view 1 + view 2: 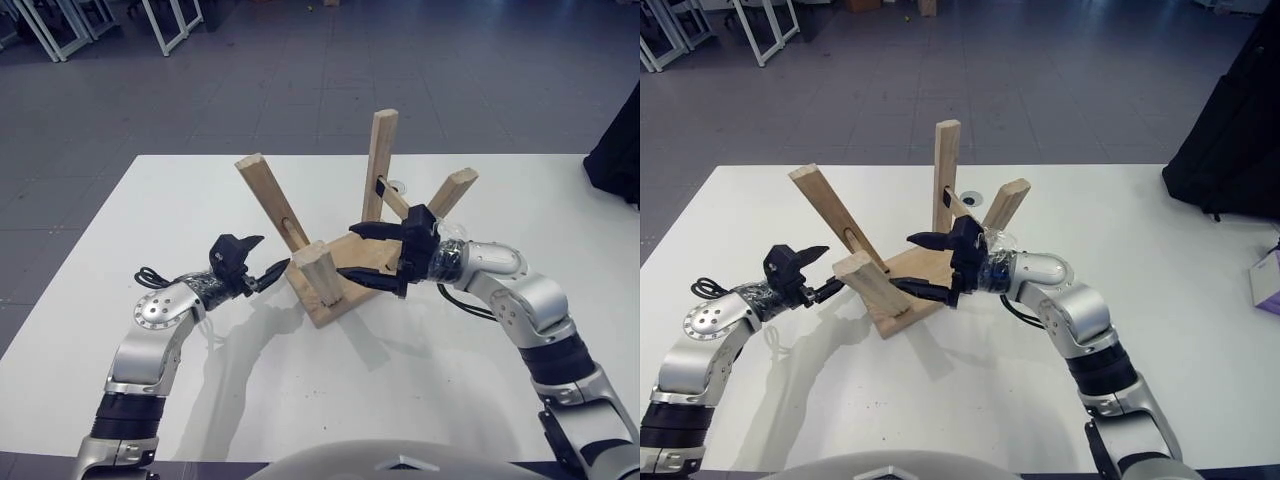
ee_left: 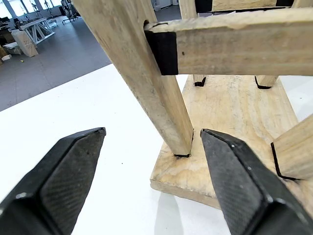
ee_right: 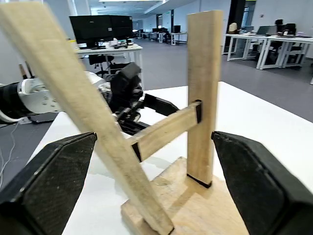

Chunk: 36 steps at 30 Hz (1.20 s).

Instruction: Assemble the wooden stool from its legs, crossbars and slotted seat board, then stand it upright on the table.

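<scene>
Four pale wooden legs [image 1: 272, 200] rise from the slotted wooden seat board [image 2: 230, 112], which lies upside down on the white table [image 1: 450, 380]. The left gripper [image 1: 268, 254] and right gripper [image 1: 347, 250] flank the near leg [image 1: 318, 272], both spread wide and empty.

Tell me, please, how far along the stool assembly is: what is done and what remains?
Done: four legs stand in the seat board, with crossbars between them. The stool rests upside down, seat on the table. In hand: nothing is gripped; the left gripper and right gripper are open, one on each side of the stool. Left: turning it over so it stands upright.
</scene>
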Each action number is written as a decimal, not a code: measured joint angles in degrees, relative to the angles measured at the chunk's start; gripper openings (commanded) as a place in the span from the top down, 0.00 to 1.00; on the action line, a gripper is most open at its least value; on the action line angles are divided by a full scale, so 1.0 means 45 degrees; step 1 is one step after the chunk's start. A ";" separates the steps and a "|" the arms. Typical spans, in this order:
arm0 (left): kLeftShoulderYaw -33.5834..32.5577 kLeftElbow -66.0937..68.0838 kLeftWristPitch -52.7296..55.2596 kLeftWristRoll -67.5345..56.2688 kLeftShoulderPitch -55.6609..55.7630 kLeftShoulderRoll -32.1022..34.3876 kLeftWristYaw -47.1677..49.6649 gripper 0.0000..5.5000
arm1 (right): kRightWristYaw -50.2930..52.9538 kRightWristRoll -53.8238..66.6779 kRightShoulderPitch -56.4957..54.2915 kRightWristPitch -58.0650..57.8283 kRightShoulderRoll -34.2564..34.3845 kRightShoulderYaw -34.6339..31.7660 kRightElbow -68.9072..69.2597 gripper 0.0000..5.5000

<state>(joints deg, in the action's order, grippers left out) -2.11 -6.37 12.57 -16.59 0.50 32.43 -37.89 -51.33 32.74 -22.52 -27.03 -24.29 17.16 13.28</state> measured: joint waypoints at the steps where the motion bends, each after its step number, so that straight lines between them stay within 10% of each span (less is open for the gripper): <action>1: -0.0003 0.0008 -0.0002 0.0007 0.0000 -0.0008 0.0023 0.35 | 0.0038 -0.0009 -0.0002 -0.0134 0.0094 0.0058 0.0287 0.21; 13: -0.0173 -0.1264 -0.1299 -0.0276 -0.1660 -0.0075 -0.1057 0.35 | -0.1159 -0.0121 0.3158 -0.0688 -0.2789 -0.2071 -0.0289 0.21; 24: 0.0473 -0.2310 -0.0385 -0.0904 -0.2202 0.0816 -0.3049 0.35 | -0.1116 -0.2737 -0.0250 0.2542 -0.1067 -0.2236 -0.8383 0.21; 36: 0.1955 -0.1709 -0.0268 0.0125 -0.1416 0.0993 -0.3484 0.35 | -0.3162 -0.3474 -0.0650 0.3347 -0.0325 -0.1482 -0.7794 0.21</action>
<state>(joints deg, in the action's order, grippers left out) 6.69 -14.06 11.37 -16.02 -5.88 36.89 -53.56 -65.56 17.11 -25.45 -11.96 -25.75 10.49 -21.79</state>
